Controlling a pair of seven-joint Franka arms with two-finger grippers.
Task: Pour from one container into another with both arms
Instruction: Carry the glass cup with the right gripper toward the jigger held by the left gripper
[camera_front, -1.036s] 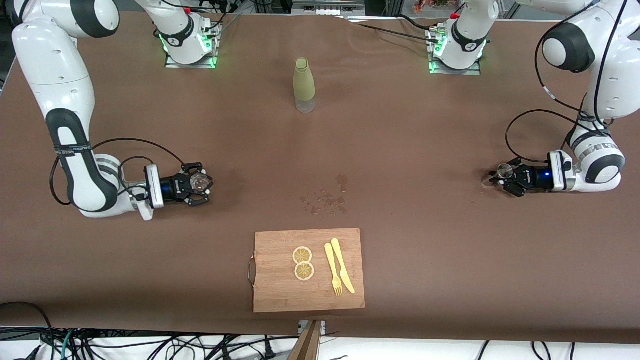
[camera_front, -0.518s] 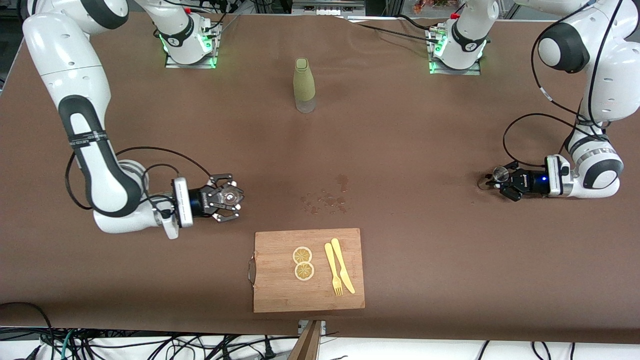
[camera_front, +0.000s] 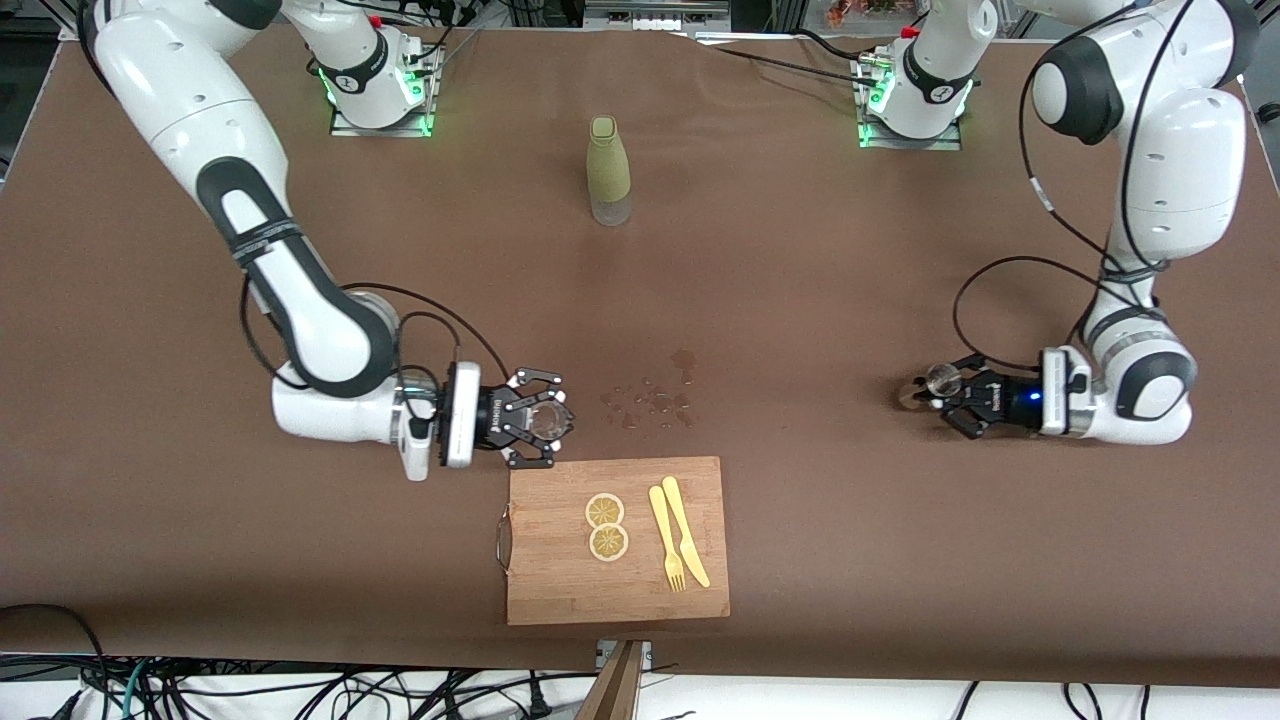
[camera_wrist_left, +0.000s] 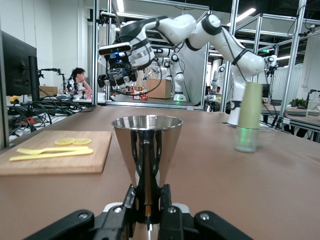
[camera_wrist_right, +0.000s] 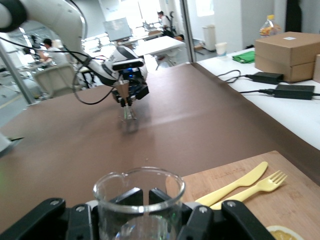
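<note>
Front view, nearest the camera: a wooden cutting board lies on the brown tabletop, carrying two lemon slices, a yellow plastic fork and a yellow plastic knife side by side. Just above the board's corner toward the right arm's end, the right gripper holds a clear glass beaker; in the right wrist view its fingers are clenched on the upright beaker, spout at the rim. Beside it, toward the table's middle, a patch of spilled droplets wets the cloth. Toward the left arm's end, the left gripper is low over the tabletop, grasping a shiny metal jigger; the left wrist view shows its fingers closed on the waist of the upright jigger. Farthest from the camera, between the two arm bases, an olive-green bottle with a clear base stands upright. The right arm and the left arm both reach in from their bases.
</note>
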